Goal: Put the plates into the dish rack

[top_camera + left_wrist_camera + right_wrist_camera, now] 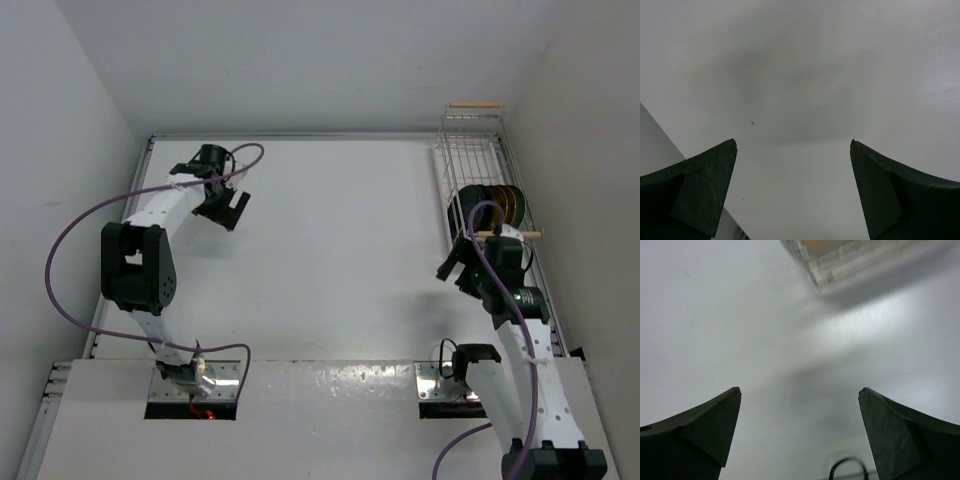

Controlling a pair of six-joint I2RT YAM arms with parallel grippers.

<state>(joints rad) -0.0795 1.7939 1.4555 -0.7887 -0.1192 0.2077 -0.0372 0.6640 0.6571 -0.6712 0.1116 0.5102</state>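
The dish rack point(476, 140), white wire with a wooden bar point(475, 104) at its far end, runs along the table's right side. Plates point(487, 207) stand on edge in it side by side, black ones point(466, 209) to the left and mustard-yellow ones point(508, 204) to the right. My right gripper point(455, 272) hangs open and empty just left of the rack's near end, below the plates. In the right wrist view the right gripper point(800, 390) is over bare table, with a blurred corner of the rack point(840, 257) at the top. My left gripper point(226, 208) point(792, 145) is open and empty at the far left.
The white table point(330, 250) is walled on the left, back and right. The right arm point(520, 340) lies alongside the rack's near end. A dark cable loop point(847, 467) shows low in the right wrist view. Purple cables trail from both arms.
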